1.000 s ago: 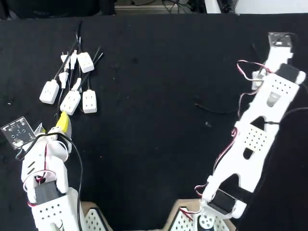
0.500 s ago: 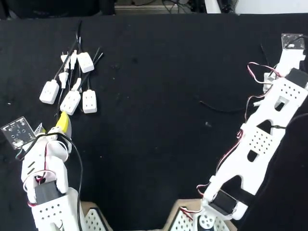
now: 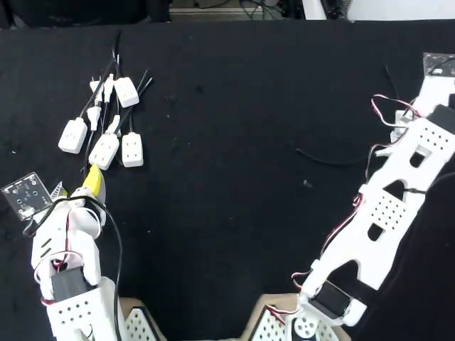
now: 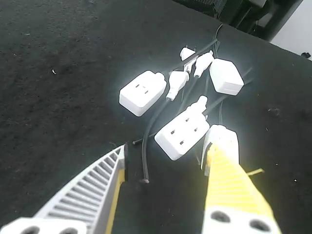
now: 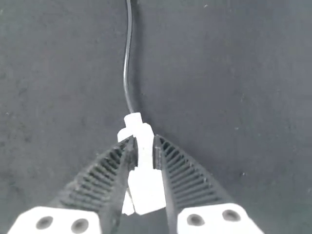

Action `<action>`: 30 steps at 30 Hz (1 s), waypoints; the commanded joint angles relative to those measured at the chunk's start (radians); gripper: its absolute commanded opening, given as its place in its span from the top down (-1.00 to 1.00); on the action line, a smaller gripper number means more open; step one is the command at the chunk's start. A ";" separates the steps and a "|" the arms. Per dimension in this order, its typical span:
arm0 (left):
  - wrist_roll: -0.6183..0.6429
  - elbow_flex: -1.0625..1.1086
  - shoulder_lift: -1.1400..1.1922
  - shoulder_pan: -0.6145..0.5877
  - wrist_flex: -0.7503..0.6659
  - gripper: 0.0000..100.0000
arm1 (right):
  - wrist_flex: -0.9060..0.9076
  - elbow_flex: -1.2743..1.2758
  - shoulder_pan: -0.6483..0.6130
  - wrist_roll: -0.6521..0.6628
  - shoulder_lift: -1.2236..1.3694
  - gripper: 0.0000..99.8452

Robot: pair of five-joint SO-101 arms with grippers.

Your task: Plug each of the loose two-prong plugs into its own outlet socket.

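Note:
Several white outlet sockets lie bunched at the table's far left: one (image 3: 72,135), another (image 3: 126,91), and a pair (image 3: 104,150) (image 3: 132,149) side by side. Small white two-prong plugs (image 3: 93,117) on black cords lie among them. My left gripper (image 4: 165,153) hangs open just short of this bunch, its yellow finger (image 4: 229,185) partly covering one socket (image 4: 223,139). A double socket (image 4: 185,129) lies between the open fingers. At the far right, my right gripper (image 5: 144,141) is shut on a white plug (image 5: 141,168) whose black cord (image 5: 127,58) runs away over the cloth.
The table (image 3: 227,106) is covered in black cloth. A loose black cord (image 3: 323,162) trails from mid-table toward the right arm (image 3: 398,199). The left arm's base (image 3: 67,284) sits at the near left corner.
The right arm has swung toward the table's right edge, and the black cord has trailed after it. The left arm and the sockets have stayed put.

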 commanded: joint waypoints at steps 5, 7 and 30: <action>0.003 -0.045 -0.008 0.013 -0.025 0.47 | -0.074 -0.025 0.040 0.008 0.036 0.89; 0.003 -0.045 -0.008 0.013 -0.025 0.47 | -0.080 -0.027 0.037 0.009 0.036 0.89; 0.003 -0.044 -0.008 0.013 -0.025 0.47 | -0.175 -0.021 0.063 0.063 0.036 0.90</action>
